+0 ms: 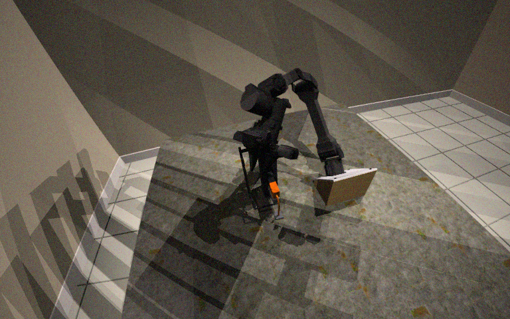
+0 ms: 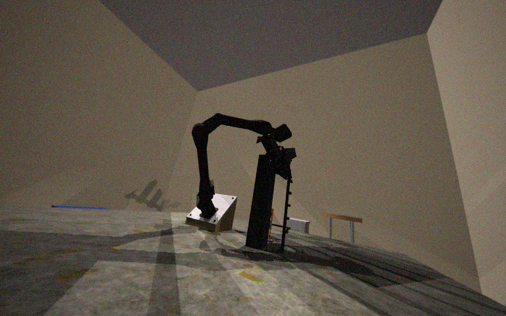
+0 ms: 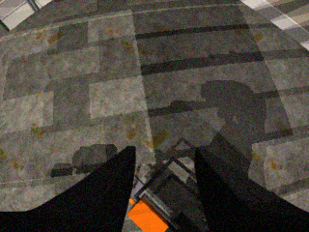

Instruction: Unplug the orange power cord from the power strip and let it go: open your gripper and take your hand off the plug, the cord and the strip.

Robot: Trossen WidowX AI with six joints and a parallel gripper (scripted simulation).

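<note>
Orange plug not yet pulled; gripper still above it, grasping nothing.

Black gripper [image 3: 164, 155] points down with its fingers part-way narrowed. In the wrist view they stand either side of the orange plug [image 3: 149, 219] with a gap showing on each side, so the hand is judged unclenched and empty. The plug [image 1: 273, 187] sits low on the near face of the upright black power strip [image 2: 261, 201], and the orange cord [image 1: 278, 205] drops from it to the floor. The arm's wedge base [image 1: 346, 188] stands to the right, apart from the strip. Progress is judged early: the approach is still under way. Closing on the plug, pulling it out, releasing and withdrawing all remain.
</note>
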